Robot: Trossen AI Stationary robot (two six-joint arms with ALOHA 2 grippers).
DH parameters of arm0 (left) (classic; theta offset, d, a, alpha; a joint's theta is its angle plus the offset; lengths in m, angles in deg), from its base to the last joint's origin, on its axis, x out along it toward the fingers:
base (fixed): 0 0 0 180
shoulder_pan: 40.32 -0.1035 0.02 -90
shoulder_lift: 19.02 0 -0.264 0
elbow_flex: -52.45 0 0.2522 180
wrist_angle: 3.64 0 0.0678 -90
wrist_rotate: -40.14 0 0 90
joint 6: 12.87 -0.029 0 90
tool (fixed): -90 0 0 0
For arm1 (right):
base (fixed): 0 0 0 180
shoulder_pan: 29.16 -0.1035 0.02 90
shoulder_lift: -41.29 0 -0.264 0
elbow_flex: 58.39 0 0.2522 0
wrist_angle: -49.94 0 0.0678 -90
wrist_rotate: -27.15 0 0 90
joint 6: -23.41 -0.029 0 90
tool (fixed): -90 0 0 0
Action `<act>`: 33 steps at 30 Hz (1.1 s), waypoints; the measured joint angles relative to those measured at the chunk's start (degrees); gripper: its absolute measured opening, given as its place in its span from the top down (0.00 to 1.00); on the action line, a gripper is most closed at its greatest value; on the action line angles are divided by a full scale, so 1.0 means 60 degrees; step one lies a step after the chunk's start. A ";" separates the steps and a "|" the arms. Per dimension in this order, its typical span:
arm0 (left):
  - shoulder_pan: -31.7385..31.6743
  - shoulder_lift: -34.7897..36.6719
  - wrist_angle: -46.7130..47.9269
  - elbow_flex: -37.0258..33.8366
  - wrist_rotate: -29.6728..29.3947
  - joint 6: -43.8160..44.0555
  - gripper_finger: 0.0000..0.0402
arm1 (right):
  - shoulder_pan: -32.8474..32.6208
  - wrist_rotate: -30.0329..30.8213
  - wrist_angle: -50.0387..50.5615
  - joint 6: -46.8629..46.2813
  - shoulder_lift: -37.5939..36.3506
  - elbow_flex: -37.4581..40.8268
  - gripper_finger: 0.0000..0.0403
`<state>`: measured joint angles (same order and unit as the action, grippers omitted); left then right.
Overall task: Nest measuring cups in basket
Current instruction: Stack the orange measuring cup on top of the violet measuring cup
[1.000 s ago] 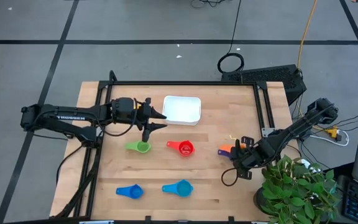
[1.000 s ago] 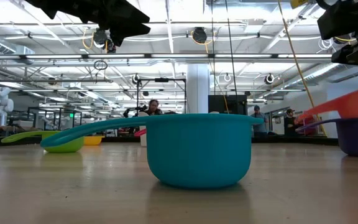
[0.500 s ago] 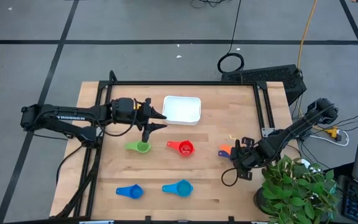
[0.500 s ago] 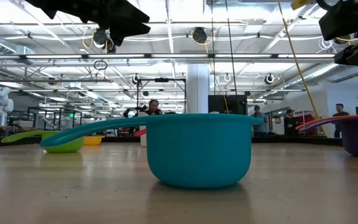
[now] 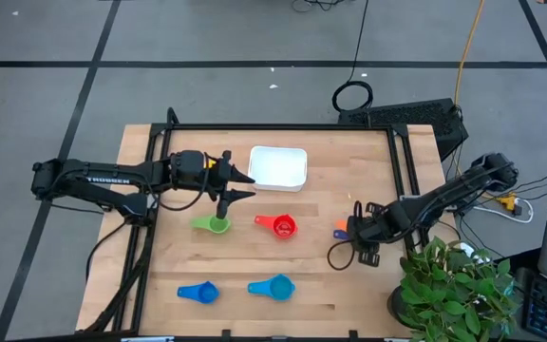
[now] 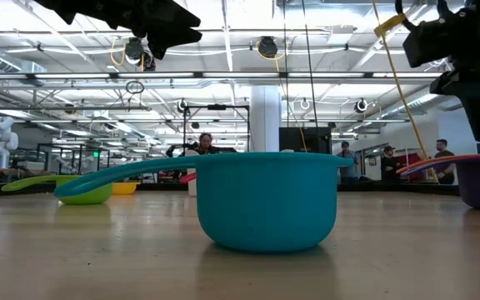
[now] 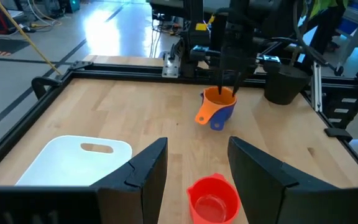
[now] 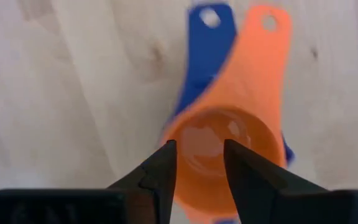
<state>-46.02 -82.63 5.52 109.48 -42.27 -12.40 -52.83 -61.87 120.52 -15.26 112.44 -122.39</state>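
Right gripper (image 8: pixel 197 163) hangs over the orange cup (image 8: pixel 225 146) nested in the navy cup (image 8: pixel 197 68); basket (image 5: pixel 277 167) holds no cup.

The right fingers stand apart with nothing between them, straddling the orange cup's near rim. The left gripper (image 7: pixel 192 163) waits beside the basket, fingers apart and empty. The pair sits near the right side of the bench (image 5: pixel 321 285), well apart from the basket; the green cup (image 5: pixel 215 224), red cup (image 5: pixel 281 225), blue cup (image 5: pixel 198 292) and light blue cup (image 5: pixel 273 286) lie loose. Risks, as I judge them: the fingers could pinch only the orange cup and lift it out, leaving the navy one behind, or nudge the stack sideways; the 2 overlapping handles could snag. The left arm reads "TROSSEN"; no other writing is legible.
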 joint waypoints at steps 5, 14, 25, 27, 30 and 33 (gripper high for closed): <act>0.0000 0.0000 0.0004 0.0000 -0.0004 0.0000 0.57 | 0.0207 -0.0080 0.0073 0.0354 0.0270 0.0000 0.75; 0.0000 0.0000 0.0011 0.0000 -0.0011 -0.0004 0.57 | 0.0272 0.0039 -0.0353 0.0634 0.1052 0.0616 0.84; 0.0000 0.0000 0.0022 0.0000 -0.0011 -0.0004 0.57 | 0.1075 0.0094 -0.2352 0.1855 0.1412 0.0812 0.86; 0.0000 0.0000 0.0022 0.0000 -0.0011 -0.0004 0.57 | 0.1324 0.0102 -0.2885 0.2180 0.1412 0.0812 0.86; 0.0002 0.0000 0.0031 0.0000 -0.0011 -0.0007 0.57 | 0.1710 0.0100 -0.3541 0.2608 0.1412 0.0812 0.86; 0.0007 0.0000 0.0040 0.0000 -0.0011 -0.0046 0.57 | 0.2107 0.0105 -0.4147 0.3006 0.1412 0.0812 0.86</act>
<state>-45.97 -82.63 5.76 109.48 -42.33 -12.67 -40.19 -61.24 95.64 2.78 120.91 -117.51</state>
